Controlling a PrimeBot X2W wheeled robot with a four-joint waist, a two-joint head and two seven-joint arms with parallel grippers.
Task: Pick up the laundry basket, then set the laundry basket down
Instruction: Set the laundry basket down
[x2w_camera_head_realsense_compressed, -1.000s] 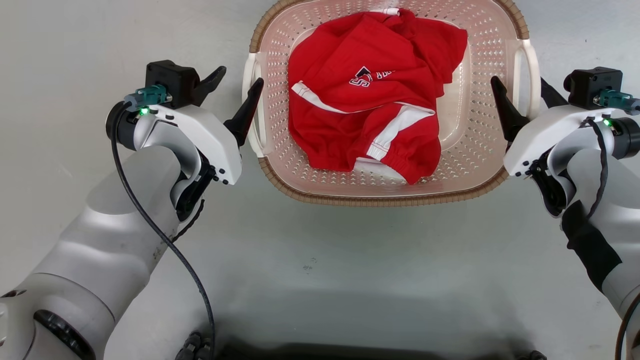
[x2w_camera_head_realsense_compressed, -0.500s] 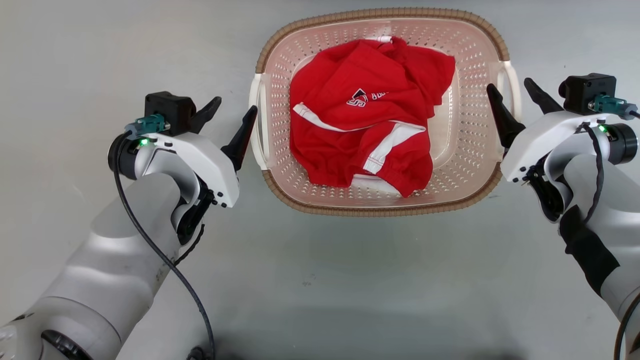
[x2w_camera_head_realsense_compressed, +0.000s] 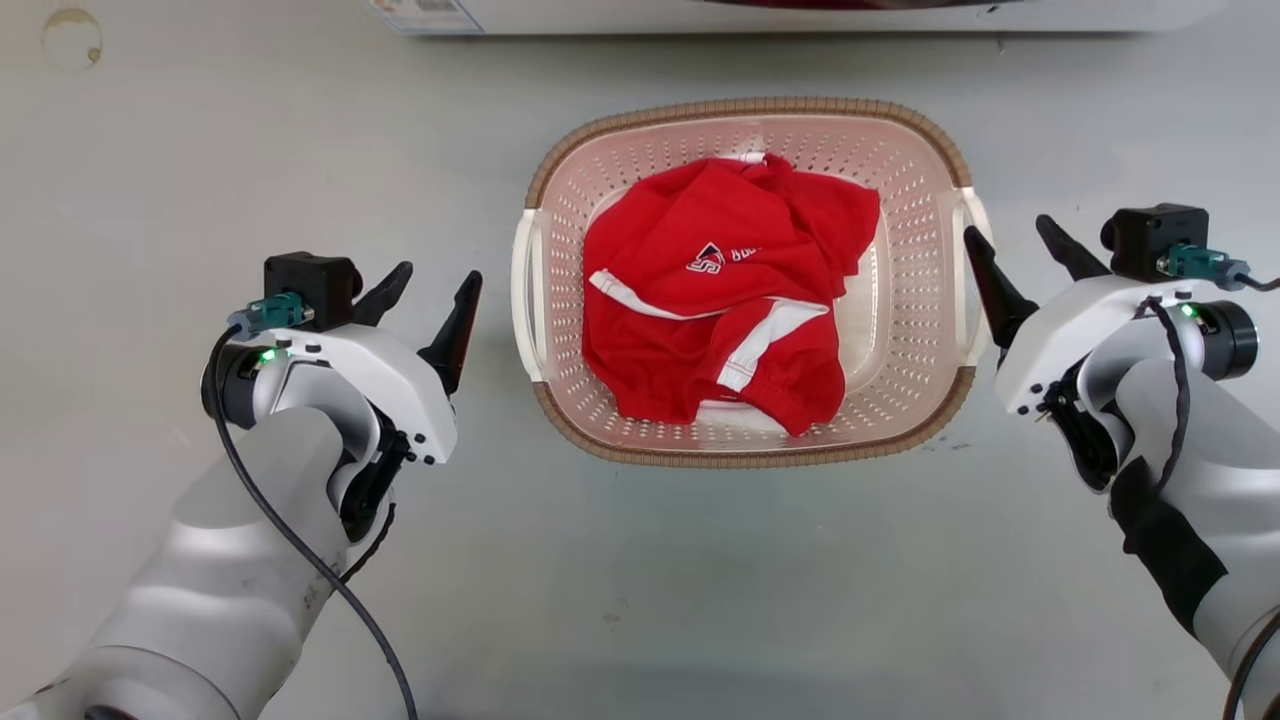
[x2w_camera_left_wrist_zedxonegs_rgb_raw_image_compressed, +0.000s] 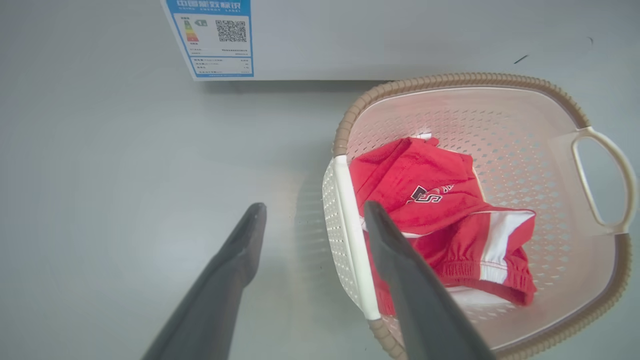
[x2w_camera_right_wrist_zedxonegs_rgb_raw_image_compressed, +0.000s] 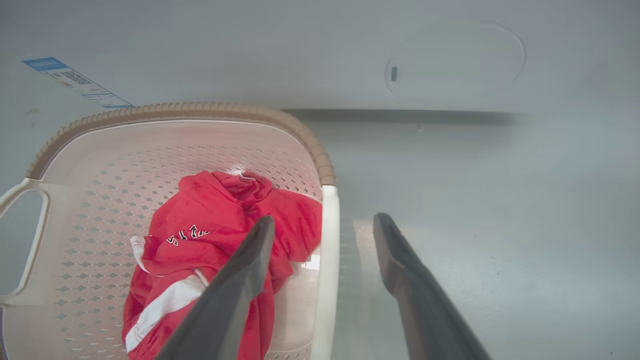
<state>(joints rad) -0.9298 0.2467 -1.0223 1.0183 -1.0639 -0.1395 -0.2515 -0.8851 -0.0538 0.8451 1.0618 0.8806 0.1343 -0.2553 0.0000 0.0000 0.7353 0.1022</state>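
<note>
Pink-cream plastic, the laundry basket (x2w_camera_head_realsense_compressed: 905, 330) is sitting on the grey floor (x2w_camera_head_realsense_compressed: 640, 560) at the upper centre of the head view, holding a red garment (x2w_camera_head_realsense_compressed: 730, 310). Left hand (x2w_camera_head_realsense_compressed: 438, 275) is hovering open at lower left, apart from it. Right hand (x2w_camera_head_realsense_compressed: 1005, 230) is hanging open just beside its right handle (x2w_camera_right_wrist_zedxonegs_rgb_raw_image_compressed: 329, 260).

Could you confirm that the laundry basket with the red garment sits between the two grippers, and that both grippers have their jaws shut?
Not quite: both grippers have their jaws open. In the head view, the jaws of the left gripper and of the right gripper stand well apart. The laundry basket with its red garment does sit between them, as you said.
</note>
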